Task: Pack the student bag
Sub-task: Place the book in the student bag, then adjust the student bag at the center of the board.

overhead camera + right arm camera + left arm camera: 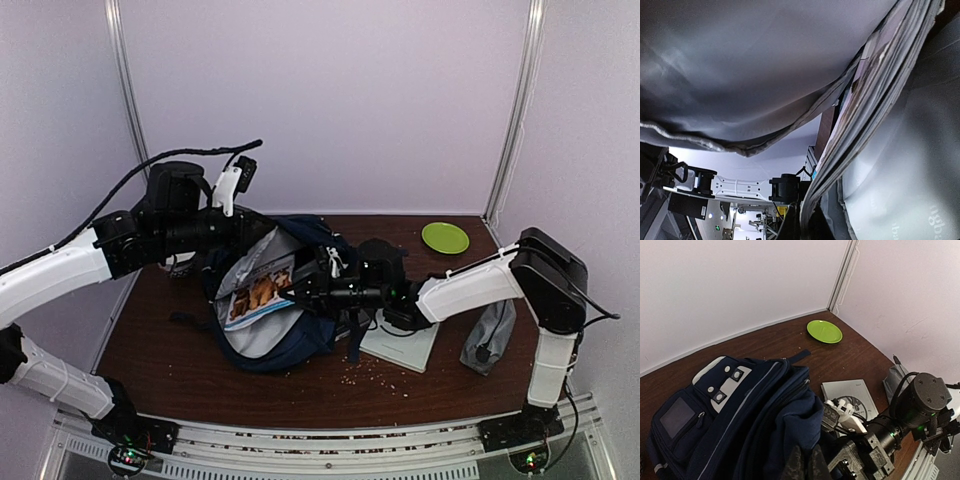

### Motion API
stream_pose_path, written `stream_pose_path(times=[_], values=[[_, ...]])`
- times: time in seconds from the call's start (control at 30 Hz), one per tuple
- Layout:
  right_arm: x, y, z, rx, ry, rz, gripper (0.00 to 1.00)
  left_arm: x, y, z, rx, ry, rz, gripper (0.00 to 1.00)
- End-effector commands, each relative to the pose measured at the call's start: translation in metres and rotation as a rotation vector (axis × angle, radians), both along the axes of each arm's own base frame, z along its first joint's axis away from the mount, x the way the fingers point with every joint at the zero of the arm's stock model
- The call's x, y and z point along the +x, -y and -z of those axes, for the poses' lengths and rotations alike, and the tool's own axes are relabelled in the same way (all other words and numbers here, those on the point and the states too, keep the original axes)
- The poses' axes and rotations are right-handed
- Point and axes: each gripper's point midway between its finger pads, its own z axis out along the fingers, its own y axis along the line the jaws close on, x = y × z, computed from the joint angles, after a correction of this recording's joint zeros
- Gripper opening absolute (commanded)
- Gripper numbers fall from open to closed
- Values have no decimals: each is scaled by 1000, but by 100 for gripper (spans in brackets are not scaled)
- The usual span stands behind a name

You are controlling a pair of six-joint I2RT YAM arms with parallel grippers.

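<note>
The student bag (pixel 280 352) is lying open in the middle of the desk (pixel 190 370). The left end effector (pixel 804 462) is pinching its navy rim. The right end effector (pixel 298 290), closed, is reaching in at a magazine (pixel 255 292). Inside, the letters "ngba" are showing.

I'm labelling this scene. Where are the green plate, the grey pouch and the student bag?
green plate (pixel 445 237): top external view, middle of the dish.
grey pouch (pixel 490 335): top external view, middle of its fabric.
student bag (pixel 760 410): left wrist view, navy outer fabric.

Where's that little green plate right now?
Seen from above, the green plate sits in the far right corner of the table, right of the student bag.
</note>
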Motion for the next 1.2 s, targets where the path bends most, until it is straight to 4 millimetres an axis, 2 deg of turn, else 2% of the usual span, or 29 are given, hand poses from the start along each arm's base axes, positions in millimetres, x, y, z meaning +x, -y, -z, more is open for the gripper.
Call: stream_pose_path(times=[0.0, 0.13, 0.17, 0.2, 0.4, 0.53, 0.7, 0.8, 0.9, 1.03, 1.1, 1.17], values=[[44, 12, 4, -39, -25, 187, 0, -9, 5, -58, -162, 123, 30, 0], [59, 31, 47, -296, -85, 295, 0, -6, 8, -49, -159, 105, 23, 0], [60, 34, 51, -335, -81, 301, 0, -5, 9, -45, -156, 97, 19, 0], [60, 36, 51, -356, -73, 305, 4, -4, 11, -44, -155, 93, 17, 0], [53, 49, 38, -417, -15, 322, 45, 3, 18, -36, -147, 81, 17, 0], [41, 56, 26, -438, 9, 309, 59, 9, 22, -34, -141, 79, 7, 0], [19, 70, 9, -475, 66, 298, 65, 18, 27, -36, -135, 80, -13, 0], [3, 87, 7, -531, 112, 312, 66, 24, 29, -38, -125, 86, -30, 0], [-3, 115, 23, -589, 113, 379, 67, 27, 30, -41, -112, 96, -38, 0], [7, 142, 53, -645, 104, 443, 71, 30, 28, -36, -91, 97, -52, 0], [17, 145, 61, -670, 109, 457, 71, 29, 27, -30, -82, 85, -53, 0], [25, 138, 71, -669, 92, 425, 70, 27, 26, -24, -81, 69, -52, 0]])
